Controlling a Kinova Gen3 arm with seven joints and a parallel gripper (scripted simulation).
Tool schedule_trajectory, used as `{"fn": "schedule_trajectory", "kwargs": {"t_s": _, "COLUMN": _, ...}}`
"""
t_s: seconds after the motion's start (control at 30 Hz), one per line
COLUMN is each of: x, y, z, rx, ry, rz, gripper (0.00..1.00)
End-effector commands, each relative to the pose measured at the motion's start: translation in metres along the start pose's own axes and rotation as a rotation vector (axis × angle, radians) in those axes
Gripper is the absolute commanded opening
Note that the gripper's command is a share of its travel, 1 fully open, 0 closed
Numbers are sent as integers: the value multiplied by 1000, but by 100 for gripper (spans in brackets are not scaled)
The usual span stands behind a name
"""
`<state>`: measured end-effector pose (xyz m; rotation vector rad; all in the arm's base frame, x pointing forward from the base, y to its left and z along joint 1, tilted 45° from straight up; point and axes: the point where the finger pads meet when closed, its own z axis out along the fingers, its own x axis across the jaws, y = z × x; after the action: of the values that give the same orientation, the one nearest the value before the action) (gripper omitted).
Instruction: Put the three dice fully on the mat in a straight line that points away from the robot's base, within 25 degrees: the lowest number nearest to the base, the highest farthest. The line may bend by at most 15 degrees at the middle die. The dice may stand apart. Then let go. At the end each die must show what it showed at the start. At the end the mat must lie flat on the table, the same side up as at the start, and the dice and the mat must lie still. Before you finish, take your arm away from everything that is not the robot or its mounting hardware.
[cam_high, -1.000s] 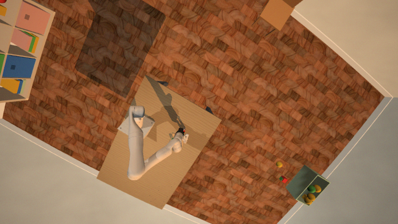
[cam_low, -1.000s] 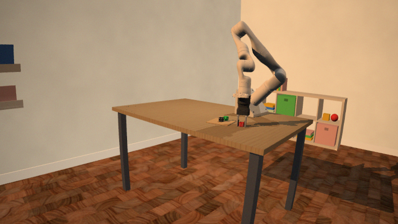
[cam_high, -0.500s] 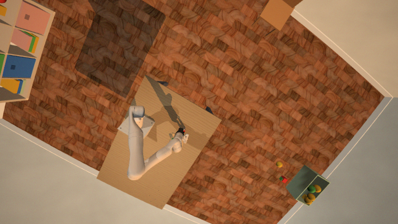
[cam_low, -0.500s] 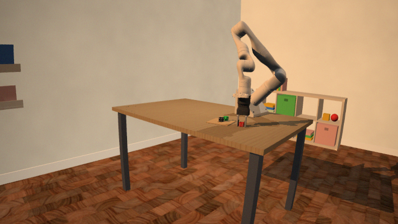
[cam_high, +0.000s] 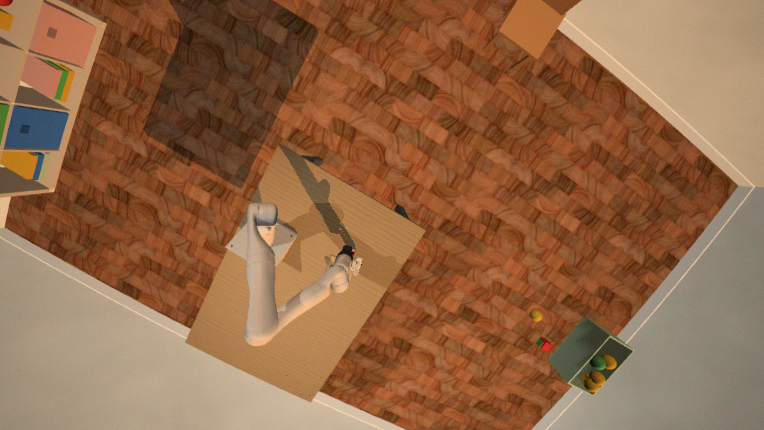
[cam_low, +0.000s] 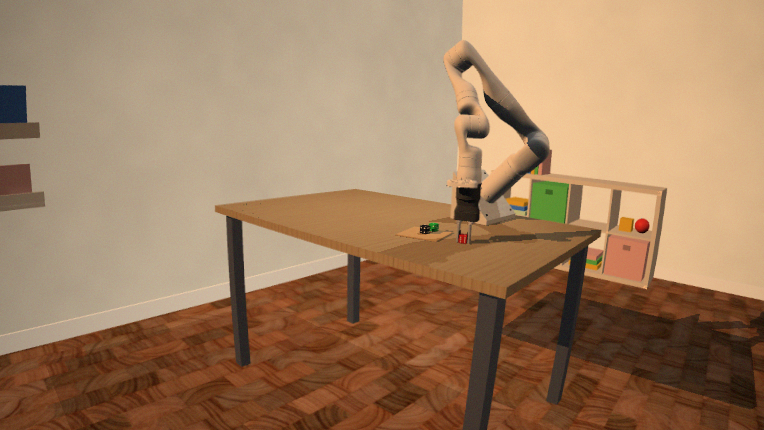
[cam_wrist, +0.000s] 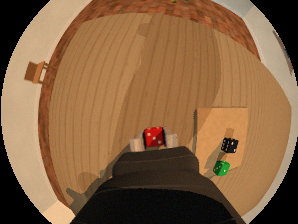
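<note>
A red die (cam_low: 462, 239) (cam_wrist: 154, 136) stands on the table, off the mat. It sits between the fingertips of my gripper (cam_low: 464, 241) (cam_wrist: 155, 140), whose pads lie against both its sides. The upper face appears to show three pips in the wrist view. The thin square mat (cam_low: 408, 233) (cam_wrist: 220, 120) lies flat to the right of the gripper in the wrist view. A black die (cam_low: 424, 229) (cam_wrist: 230, 145) rests on it. A green die (cam_low: 433, 227) (cam_wrist: 221, 168) is nearby at the mat's lower edge in the wrist view; whether it is fully on is unclear.
The robot's base plate (cam_high: 286, 243) is on the table (cam_high: 315, 347) (cam_low: 320, 219), close to the dice. Arm shadows cross the table top. An open green box (cam_high: 566, 347) with balls stands on the floor, far from the arm.
</note>
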<state>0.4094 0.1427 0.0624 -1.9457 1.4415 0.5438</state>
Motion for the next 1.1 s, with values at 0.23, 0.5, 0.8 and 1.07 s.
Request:
{"fn": "schedule_trajectory", "kwargs": {"t_s": 0.23, "x": 0, "y": 0, "z": -1, "rx": 1, "ry": 1, "rz": 0, "gripper": 49}}
{"fn": "schedule_trajectory", "kwargs": {"t_s": 0.5, "x": 0, "y": 0, "z": -1, "rx": 1, "ry": 1, "rz": 0, "gripper": 49}}
{"fn": "schedule_trajectory", "kwargs": {"t_s": 0.8, "x": 0, "y": 0, "z": -4, "rx": 1, "ry": 1, "rz": 0, "gripper": 49}}
{"fn": "schedule_trajectory", "kwargs": {"t_s": 1.07, "x": 0, "y": 0, "z": -29, "rx": 1, "ry": 1, "rz": 0, "gripper": 49}}
